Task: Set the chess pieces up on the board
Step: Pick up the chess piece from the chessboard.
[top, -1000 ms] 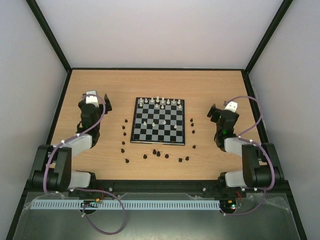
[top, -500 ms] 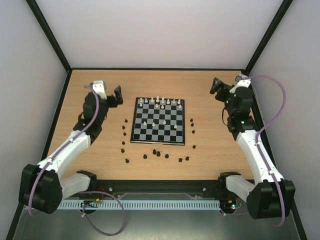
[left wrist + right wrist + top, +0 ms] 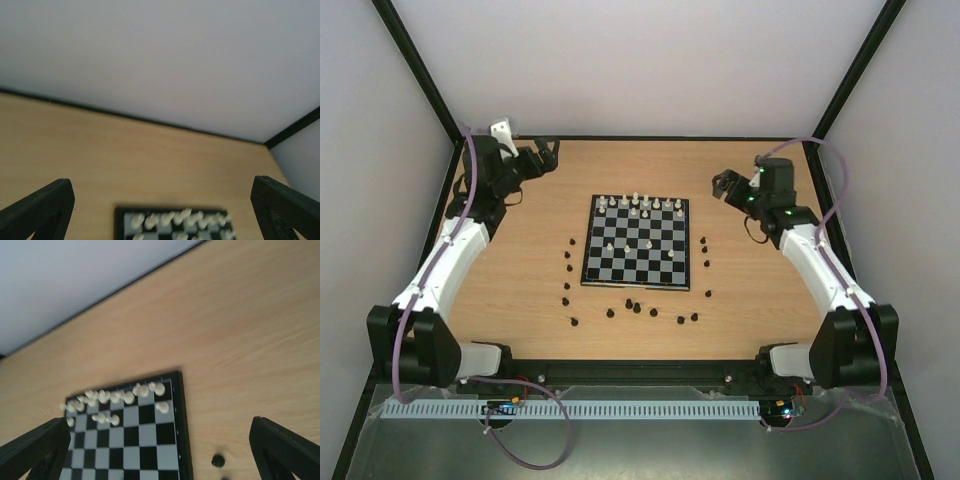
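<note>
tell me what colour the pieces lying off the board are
Black or very dark pieces; the top view shows them best, scattered around the board.

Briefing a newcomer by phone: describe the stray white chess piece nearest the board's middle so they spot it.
Find the chessboard in the middle of the wooden table. Most white pieces crowd its far edge; four stand apart further in. Yours is one of the two middle pieces of those four.

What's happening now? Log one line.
left claw: open, empty, far-left corner | right claw: open, empty, right of board | white pieces: on board, mostly far rows | dark pieces: on table around board
</note>
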`<control>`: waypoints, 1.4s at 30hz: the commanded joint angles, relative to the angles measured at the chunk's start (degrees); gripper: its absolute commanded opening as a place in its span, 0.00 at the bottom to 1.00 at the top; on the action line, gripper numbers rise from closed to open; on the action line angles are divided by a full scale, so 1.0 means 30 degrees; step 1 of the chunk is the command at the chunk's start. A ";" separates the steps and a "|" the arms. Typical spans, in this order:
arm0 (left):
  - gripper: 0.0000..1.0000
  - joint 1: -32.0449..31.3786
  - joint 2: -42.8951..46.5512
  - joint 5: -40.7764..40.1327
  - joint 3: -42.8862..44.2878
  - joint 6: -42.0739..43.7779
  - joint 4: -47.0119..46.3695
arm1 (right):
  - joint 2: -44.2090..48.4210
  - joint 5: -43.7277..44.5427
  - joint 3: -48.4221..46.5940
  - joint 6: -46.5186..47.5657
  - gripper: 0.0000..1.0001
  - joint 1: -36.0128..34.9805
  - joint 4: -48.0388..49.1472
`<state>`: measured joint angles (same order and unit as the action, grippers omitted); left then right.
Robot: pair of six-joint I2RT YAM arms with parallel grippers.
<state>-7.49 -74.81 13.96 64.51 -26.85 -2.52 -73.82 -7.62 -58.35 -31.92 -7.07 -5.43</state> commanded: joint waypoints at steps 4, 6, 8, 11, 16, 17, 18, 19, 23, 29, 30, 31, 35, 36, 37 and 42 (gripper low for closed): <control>1.00 -0.0463 -0.0268 0.0710 -0.2511 0.0298 0.0537 | -0.3106 0.5300 -0.1414 0.2010 0.98 -0.4021 -0.3169; 0.99 -0.1606 -0.0682 -0.2427 -0.1875 0.0400 0.1980 | -0.4181 0.5916 -0.1856 0.2435 0.92 -0.4714 -0.3825; 1.00 -0.3129 -0.1017 -0.5285 -0.1406 0.0669 0.2883 | -0.4687 0.6488 -0.1705 0.2578 0.86 -0.5396 -0.4028; 0.99 -0.3888 -0.1211 -0.6632 -0.1933 0.0518 0.2921 | -0.4774 0.6501 -0.1005 0.2431 0.74 -0.5903 -0.3950; 0.99 -0.4245 -0.1666 -0.7201 -0.2775 0.0370 0.2628 | -0.5064 0.5936 -0.0711 0.2338 0.67 -0.6781 -0.3992; 0.99 -0.4225 -0.1564 -0.6783 -0.3196 0.0294 0.2152 | -0.5278 0.5941 -0.0821 0.2348 0.66 -0.6985 -0.4163; 0.99 -0.4215 -0.1412 -0.6171 -0.3593 0.0229 0.1529 | -0.5492 0.5916 -0.0941 0.2364 0.64 -0.7208 -0.4334; 0.99 -0.4236 -0.1323 -0.5468 -0.3906 0.0173 0.1089 | -0.5791 0.5902 -0.1044 0.2414 0.62 -0.7397 -0.4487; 0.99 -0.4268 -0.1724 -0.4993 -0.3830 0.0248 0.1209 | -0.6703 0.6267 -0.1472 0.2519 0.59 -0.8164 -0.5225; 1.00 -0.4823 -0.1489 -0.8160 -0.3906 -0.0228 0.1804 | -0.7339 0.6242 -0.1264 0.2624 0.55 -0.8920 -0.5233; 0.99 -0.4828 -0.1377 -0.8145 -0.4091 -0.0195 0.1592 | -0.7452 0.6210 -0.1282 0.2640 0.52 -0.8995 -0.5226; 1.00 -0.4847 -0.1297 -0.8117 -0.4239 -0.0264 0.1510 | -0.7562 0.6228 -0.1325 0.2668 0.51 -0.9056 -0.5247; 1.00 -0.4827 -0.2096 -0.7881 -0.3736 -0.0629 0.2233 | -0.7965 0.6062 -0.1409 0.2727 0.44 -0.9125 -0.5121; 1.00 -0.4891 -0.2339 -0.7725 -0.3628 -0.0558 0.2268 | -0.8069 0.5990 -0.1410 0.2748 0.42 -0.9127 -0.5084; 1.00 -0.4976 -0.2461 -0.7691 -0.3702 -0.0518 0.2166 | -0.8174 0.5948 -0.1425 0.2780 0.42 -0.9127 -0.5061; 0.99 -0.5210 -0.2476 -0.7786 -0.4036 -0.0558 0.1626 | -0.8506 0.5850 -0.1571 0.2899 0.38 -0.9156 -0.4984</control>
<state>-22.57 -81.95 -8.60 52.58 -27.92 2.57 -98.06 10.15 -61.47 -24.08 -34.17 -17.96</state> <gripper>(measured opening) 0.996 0.394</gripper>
